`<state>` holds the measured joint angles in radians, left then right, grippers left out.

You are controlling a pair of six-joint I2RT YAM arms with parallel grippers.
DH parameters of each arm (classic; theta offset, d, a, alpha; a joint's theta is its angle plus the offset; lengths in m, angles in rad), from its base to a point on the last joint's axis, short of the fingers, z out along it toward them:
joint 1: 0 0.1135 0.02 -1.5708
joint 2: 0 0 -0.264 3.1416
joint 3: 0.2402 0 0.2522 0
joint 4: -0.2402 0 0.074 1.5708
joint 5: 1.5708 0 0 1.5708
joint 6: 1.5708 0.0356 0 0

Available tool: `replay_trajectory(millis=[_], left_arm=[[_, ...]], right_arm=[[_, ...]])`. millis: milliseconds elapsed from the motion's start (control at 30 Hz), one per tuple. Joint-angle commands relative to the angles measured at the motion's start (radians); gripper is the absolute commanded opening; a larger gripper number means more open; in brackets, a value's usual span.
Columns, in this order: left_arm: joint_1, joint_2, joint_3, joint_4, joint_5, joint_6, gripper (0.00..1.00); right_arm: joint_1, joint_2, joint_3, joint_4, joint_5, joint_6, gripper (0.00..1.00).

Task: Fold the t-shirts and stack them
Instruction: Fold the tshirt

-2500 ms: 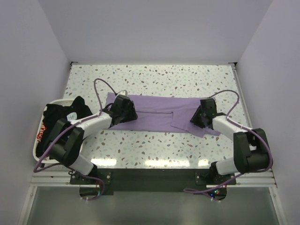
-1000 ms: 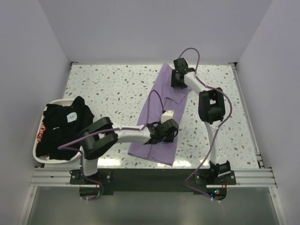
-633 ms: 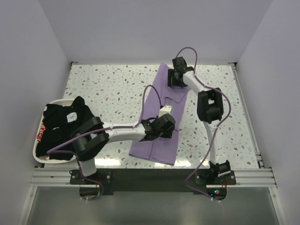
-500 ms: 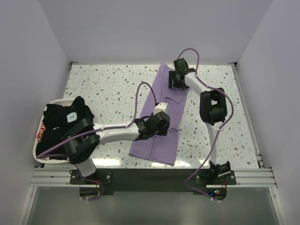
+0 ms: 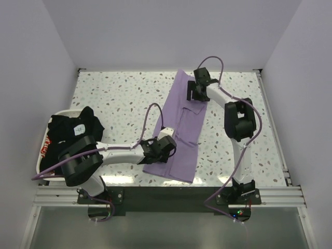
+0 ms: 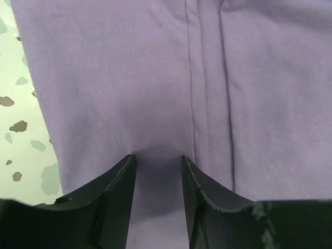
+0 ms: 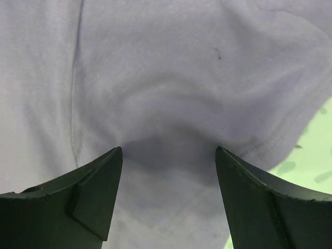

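**Top external view.** The lavender t-shirt [image 5: 179, 129] lay on the speckled table [image 5: 119, 93], folded into a long strip. Its long axis ran from the far edge towards the arm bases, leaning slightly left at the near end. The right gripper [image 5: 194, 91] stood over the far end and the left gripper [image 5: 157, 149] over the near end, close to the strip's left edge, so each arm was the nearer one to its own end. The next fold would probably carry one end along this axis onto the other. The white tray [image 5: 38, 165] holding the black t-shirts [image 5: 70, 132] sat well apart to the left and nothing lay between it and the strip. Both arms' cables looped above the table just beside the cloth.

**Left wrist view.** The left gripper [image 6: 158, 161] had its fingers apart, tips resting on the cloth, with flat purple fabric visible in the gap and nothing pinched. A fold line [image 6: 191, 78] ran straight ahead of the fingers, and bare table showed on the left.

**Right wrist view.** The right gripper [image 7: 168, 153] was spread wide. A shallow ridge of cloth rose between the tips but was not clamped, and the shirt's hemmed edge met bare table at the lower right.
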<state>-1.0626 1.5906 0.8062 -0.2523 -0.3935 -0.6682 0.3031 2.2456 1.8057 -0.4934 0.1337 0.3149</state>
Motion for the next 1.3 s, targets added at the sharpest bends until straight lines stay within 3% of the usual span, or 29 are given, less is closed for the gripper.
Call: replay_trajectory(millis=[0, 400, 733, 900, 1033, 1167, 1267], left_arm=[[-0.016, -0.041, -0.018, 0.034, 0.027, 0.012, 0.45], [-0.060, -0.001, -0.084, 0.119, 0.120, -0.122, 0.44], [-0.060, -0.093, 0.008, 0.055, 0.085, -0.108, 0.55], [-0.039, -0.191, 0.039, -0.024, 0.012, -0.119, 0.62], [0.032, -0.315, -0.016, -0.053, 0.018, -0.159, 0.64], [0.145, -0.428, -0.116, -0.021, 0.080, -0.186, 0.66], [0.165, -0.478, -0.165, -0.018, 0.110, -0.186, 0.67]], right_arm=[[0.005, 0.077, 0.082, 0.001, -0.017, 0.003, 0.75], [-0.007, 0.236, 0.303, -0.043, -0.048, -0.025, 0.76], [-0.009, 0.091, 0.285, -0.063, -0.055, -0.037, 0.77], [-0.005, -0.076, 0.245, -0.100, -0.074, -0.011, 0.78], [0.025, -0.271, 0.022, -0.042, -0.114, 0.061, 0.77], [0.109, -0.513, -0.387, 0.061, -0.089, 0.136, 0.74], [0.192, -0.710, -0.678, 0.165, -0.106, 0.228, 0.65]])
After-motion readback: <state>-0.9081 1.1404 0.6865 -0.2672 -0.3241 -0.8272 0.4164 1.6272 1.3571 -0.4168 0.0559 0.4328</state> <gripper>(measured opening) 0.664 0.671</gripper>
